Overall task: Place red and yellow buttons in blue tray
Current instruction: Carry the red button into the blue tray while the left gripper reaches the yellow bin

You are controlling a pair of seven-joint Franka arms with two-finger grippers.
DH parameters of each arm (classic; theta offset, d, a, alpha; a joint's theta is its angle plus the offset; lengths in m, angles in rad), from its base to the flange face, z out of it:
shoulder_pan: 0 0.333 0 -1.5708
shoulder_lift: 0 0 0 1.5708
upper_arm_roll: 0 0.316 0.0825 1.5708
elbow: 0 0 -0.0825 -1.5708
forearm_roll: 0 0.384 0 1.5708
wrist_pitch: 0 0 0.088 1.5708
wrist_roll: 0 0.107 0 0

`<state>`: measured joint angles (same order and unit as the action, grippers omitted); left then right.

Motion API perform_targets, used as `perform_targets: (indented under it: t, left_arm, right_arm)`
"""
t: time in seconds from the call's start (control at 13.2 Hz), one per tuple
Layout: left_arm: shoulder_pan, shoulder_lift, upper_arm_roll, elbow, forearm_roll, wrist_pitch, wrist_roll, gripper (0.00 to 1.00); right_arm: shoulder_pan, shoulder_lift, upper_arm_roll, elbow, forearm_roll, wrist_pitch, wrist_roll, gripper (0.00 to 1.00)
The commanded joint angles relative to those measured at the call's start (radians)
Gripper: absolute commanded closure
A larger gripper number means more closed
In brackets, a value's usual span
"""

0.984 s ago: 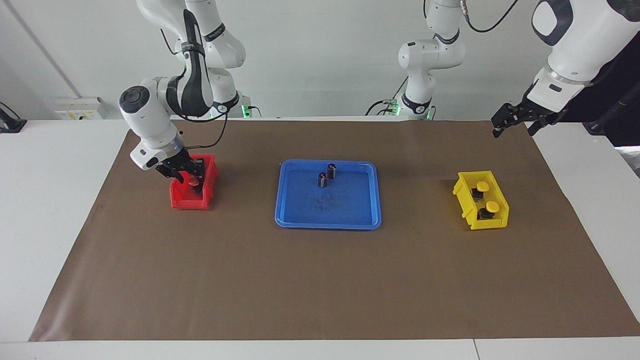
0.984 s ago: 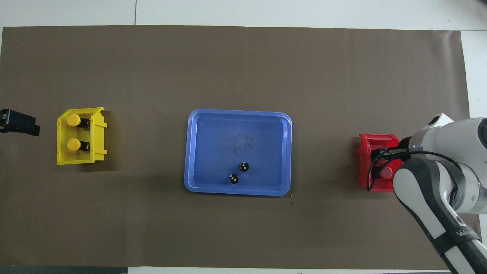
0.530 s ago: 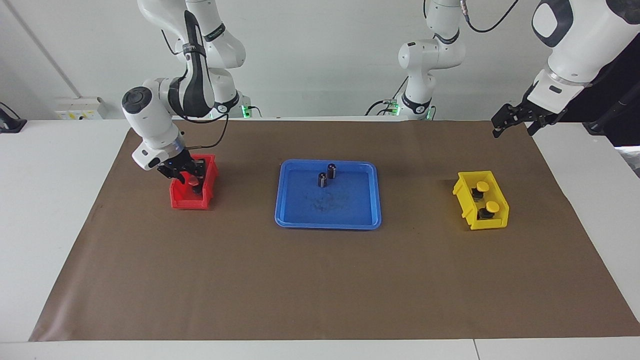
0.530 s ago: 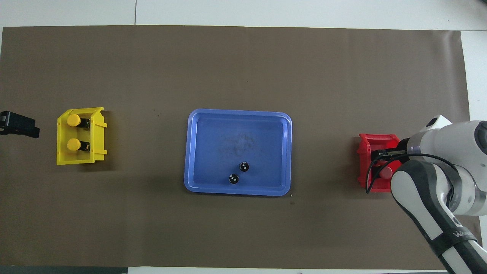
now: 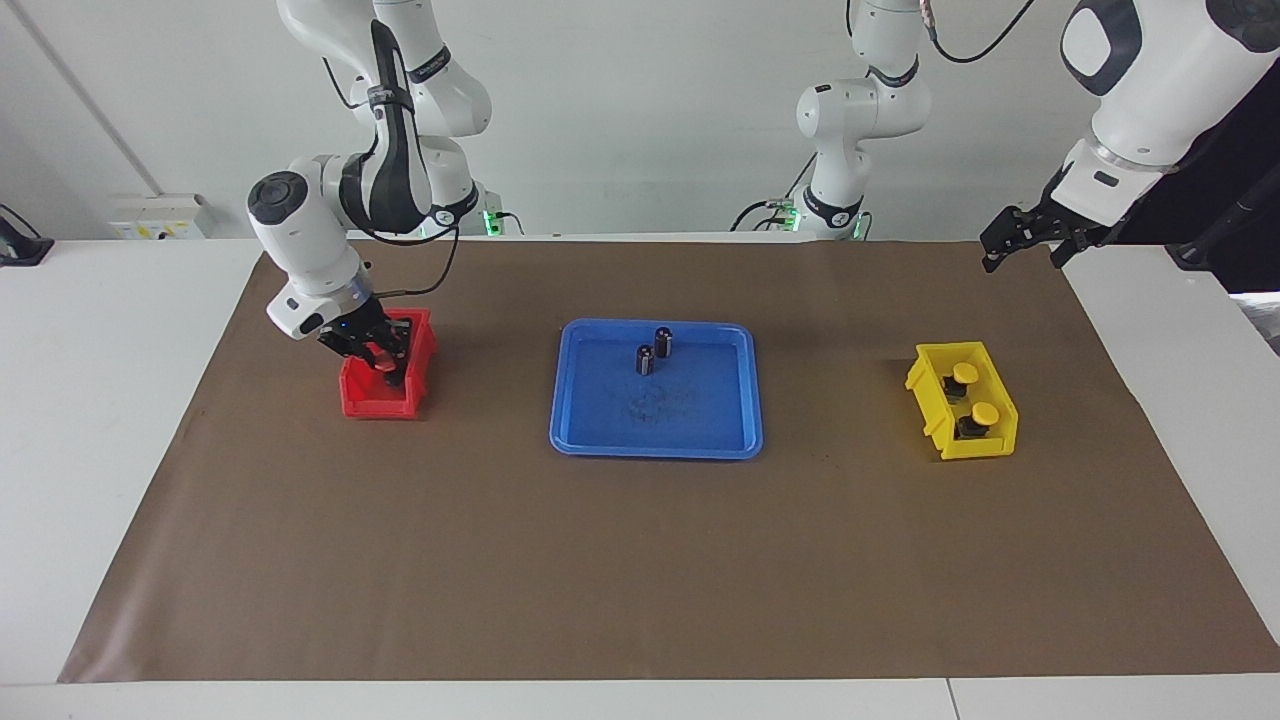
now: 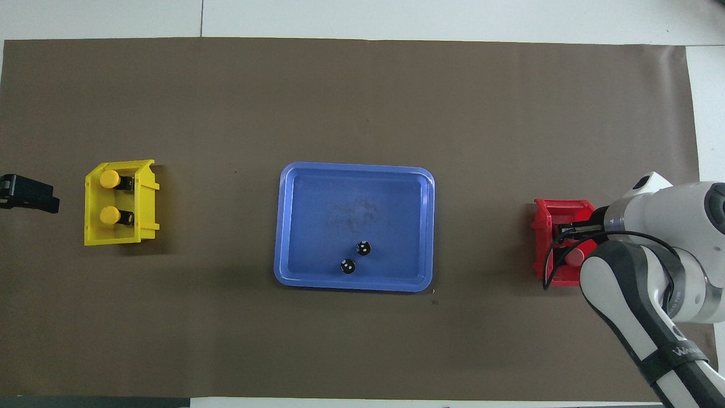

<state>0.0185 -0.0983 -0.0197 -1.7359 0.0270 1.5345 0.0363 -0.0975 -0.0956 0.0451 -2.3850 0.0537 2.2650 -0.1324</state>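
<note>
The right gripper (image 5: 385, 362) reaches down into the small red bin (image 5: 388, 395) at the right arm's end of the surface, its jaws set around a red-capped button (image 6: 574, 258) inside the bin; whether they are pinching the button or only standing beside it cannot be told. The arm's wrist hides most of the bin's inside, but a second red cap shows beside the jaws.

Toward the middle of the surface from those jaws lies the blue tray (image 5: 570, 420) on the brown mat (image 5: 640, 560). It holds two dark capless cylinders (image 5: 653, 351), both upright, close together in the part of the tray nearer the robots.

At the left arm's end of the surface sits the small yellow bin (image 5: 925, 385), holding the two yellow buttons (image 5: 975, 395) side by side, well apart from the tray.

The left gripper (image 5: 1028, 243) hangs in the air over the mat's edge, by the yellow bin and clear of it, with its jaws spread and nothing between them. The left arm waits.
</note>
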Motion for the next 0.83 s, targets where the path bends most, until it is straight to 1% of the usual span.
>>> perform_targets:
  t: [0.0, 0.08, 0.15, 0.23, 0.3, 0.38, 0.45, 0.53, 0.61, 0.68, 0.76]
  left_arm:
    - [-0.002, -0.032, 0.003, -0.04, 0.021, 0.026, -0.01, 0.0]
    - [0.0, -0.035, 0.004, -0.051, 0.021, 0.033, -0.007, 0.0]
    - [0.018, -0.049, 0.004, -0.085, 0.021, 0.08, -0.003, 0.0]
    - [0.044, -0.07, 0.004, -0.135, 0.021, 0.158, 0.001, 0.0]
    - [0.05, -0.08, 0.004, -0.181, 0.021, 0.221, 0.01, 0.0]
    - [0.054, -0.078, 0.006, -0.207, 0.021, 0.26, 0.025, 0.0]
    - [0.072, -0.066, 0.004, -0.218, 0.021, 0.289, 0.045, 0.0]
    - [0.083, -0.04, 0.004, -0.237, 0.021, 0.332, 0.056, 0.03]
    - [0.084, -0.025, 0.004, -0.279, 0.021, 0.398, 0.056, 0.06]
    - [0.081, -0.015, 0.004, -0.319, 0.021, 0.468, 0.054, 0.09]
    - [0.071, 0.017, 0.003, -0.338, 0.021, 0.514, 0.053, 0.13]
  right_arm:
    - [-0.013, 0.028, 0.002, 0.157, 0.006, -0.178, -0.062, 0.82]
    - [-0.011, 0.048, 0.001, 0.241, 0.0, -0.268, -0.062, 0.82]
    - [-0.008, 0.06, 0.002, 0.321, -0.005, -0.353, -0.058, 0.81]
    - [-0.004, 0.077, 0.007, 0.392, -0.005, -0.413, -0.049, 0.8]
    - [0.031, 0.114, 0.013, 0.48, -0.003, -0.476, -0.018, 0.77]
    - [0.089, 0.149, 0.013, 0.553, -0.003, -0.502, 0.058, 0.77]
    - [0.163, 0.177, 0.015, 0.61, -0.003, -0.499, 0.159, 0.78]
    - [0.242, 0.192, 0.015, 0.651, -0.002, -0.493, 0.263, 0.79]
    - [0.33, 0.256, 0.015, 0.726, -0.002, -0.489, 0.409, 0.79]
    - [0.393, 0.316, 0.015, 0.792, -0.003, -0.478, 0.519, 0.79]
    - [0.456, 0.365, 0.015, 0.823, -0.002, -0.431, 0.596, 0.8]
